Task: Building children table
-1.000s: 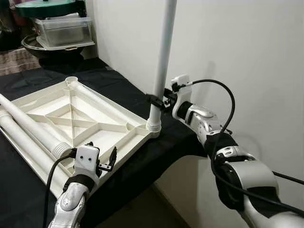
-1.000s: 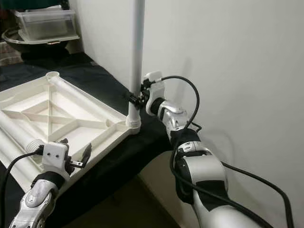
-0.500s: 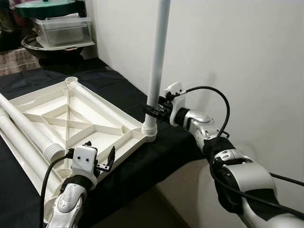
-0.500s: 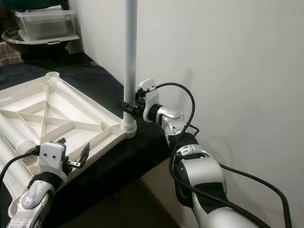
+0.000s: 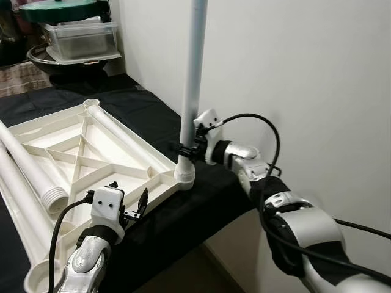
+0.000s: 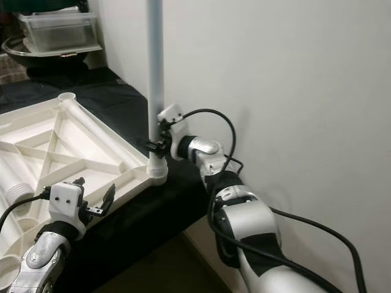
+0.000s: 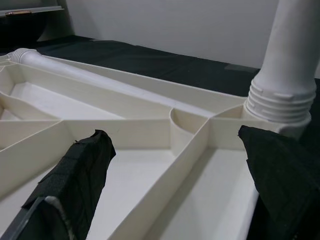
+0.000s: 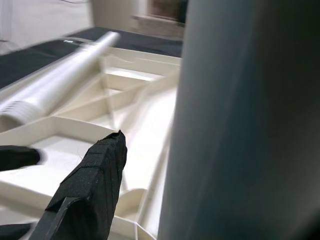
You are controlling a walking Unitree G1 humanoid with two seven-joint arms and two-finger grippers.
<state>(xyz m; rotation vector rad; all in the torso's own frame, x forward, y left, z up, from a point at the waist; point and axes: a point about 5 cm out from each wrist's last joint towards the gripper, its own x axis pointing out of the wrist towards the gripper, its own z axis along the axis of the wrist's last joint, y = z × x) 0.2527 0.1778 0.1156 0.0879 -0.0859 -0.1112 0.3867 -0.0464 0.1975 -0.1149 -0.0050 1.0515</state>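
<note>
Nearest: left gripper [image 5: 129,204] spread wide over the near edge of the upturned white tabletop [image 5: 91,152], touching nothing. Lying on black cloth [image 5: 201,189], ribs upward. Loose leg tubes [image 5: 27,168] resting at the left side. At the right corner socket: upright leg [image 5: 192,79] standing by the wall, between right gripper's open fingers just above its threaded collar. Farthest: clear storage box [image 5: 82,38] on a dark tray.
</note>
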